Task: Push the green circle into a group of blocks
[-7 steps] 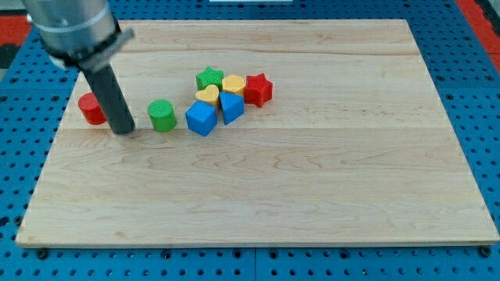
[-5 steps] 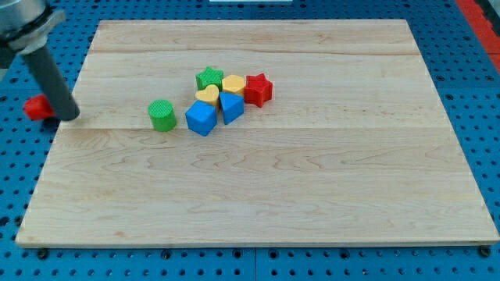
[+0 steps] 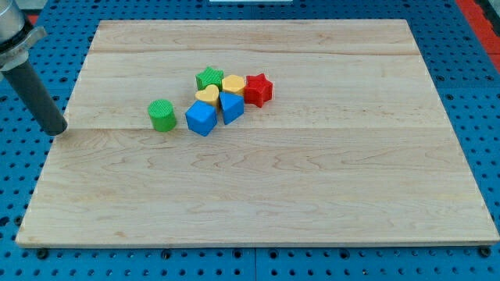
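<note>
The green circle [image 3: 162, 115] stands on the wooden board [image 3: 258, 187], left of centre and just left of a tight group of blocks with a small gap between. The group holds a blue cube [image 3: 201, 118], a blue triangle-like block [image 3: 231, 107], a yellow heart [image 3: 207, 95], a yellow block [image 3: 233, 84], a green star [image 3: 208, 77] and a red star [image 3: 258, 89]. My tip [image 3: 56, 131] is at the board's left edge, far to the left of the green circle.
Blue pegboard [image 3: 31, 148] surrounds the board on all sides. The rod's grey upper body [image 3: 14, 31] fills the view's top left corner.
My tip swept left from beside the green circle to the board's left edge. The red block that lay at the left was pushed off and is gone from view. The green circle has not moved.
</note>
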